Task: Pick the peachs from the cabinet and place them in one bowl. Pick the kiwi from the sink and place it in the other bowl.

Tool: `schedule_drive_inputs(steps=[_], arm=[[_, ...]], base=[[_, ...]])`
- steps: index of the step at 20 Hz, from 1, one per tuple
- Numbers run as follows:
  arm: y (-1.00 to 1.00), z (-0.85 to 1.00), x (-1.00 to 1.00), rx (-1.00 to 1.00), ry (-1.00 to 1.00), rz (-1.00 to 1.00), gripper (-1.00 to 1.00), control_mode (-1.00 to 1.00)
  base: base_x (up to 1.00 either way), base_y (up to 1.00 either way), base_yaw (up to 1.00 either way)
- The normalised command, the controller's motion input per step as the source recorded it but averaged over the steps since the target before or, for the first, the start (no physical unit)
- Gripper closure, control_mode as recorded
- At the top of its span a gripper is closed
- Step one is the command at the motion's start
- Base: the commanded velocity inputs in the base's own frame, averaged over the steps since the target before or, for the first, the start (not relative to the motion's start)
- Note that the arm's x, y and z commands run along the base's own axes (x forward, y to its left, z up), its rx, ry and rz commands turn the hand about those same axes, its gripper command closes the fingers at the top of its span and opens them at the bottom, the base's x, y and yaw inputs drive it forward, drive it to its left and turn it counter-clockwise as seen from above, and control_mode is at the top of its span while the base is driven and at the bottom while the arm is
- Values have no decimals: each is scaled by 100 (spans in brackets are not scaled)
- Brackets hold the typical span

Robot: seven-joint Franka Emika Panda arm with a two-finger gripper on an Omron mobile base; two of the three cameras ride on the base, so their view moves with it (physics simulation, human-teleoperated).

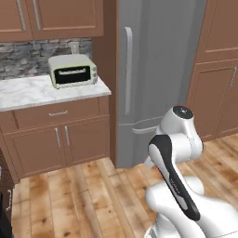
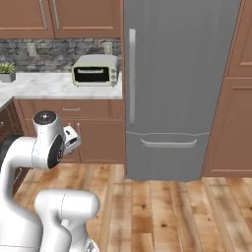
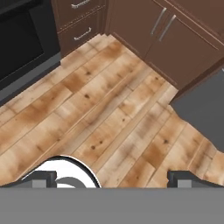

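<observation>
wall cabinet (image 1: 51, 18) cropped, plant (image 2: 7, 71) cut off

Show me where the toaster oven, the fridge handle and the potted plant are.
toaster oven (image 1: 73, 70), left base view, on its dark glass door.
fridge handle (image 2: 132, 74), right base view, middle of the long vertical bar.
potted plant (image 2: 7, 71), right base view, on its green leaves.
</observation>
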Motion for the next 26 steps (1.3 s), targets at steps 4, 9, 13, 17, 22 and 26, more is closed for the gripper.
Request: schedule_drive_inputs(steps=[4,9,13,17,22,26], arm=[[0,0,0,0,0,0,-100,100],[0,0,0,0,0,0,-100,100],[0,0,0,0,0,0,-100,100],[0,0,0,0,0,0,-100,100],[0,0,0,0,0,0,-100,100],[0,0,0,0,0,0,-100,100]], base=[[-4,0,2],[-6,0,3],[-12,0,22],[-12,0,49],[-7,0,50],[-3,0,50]])
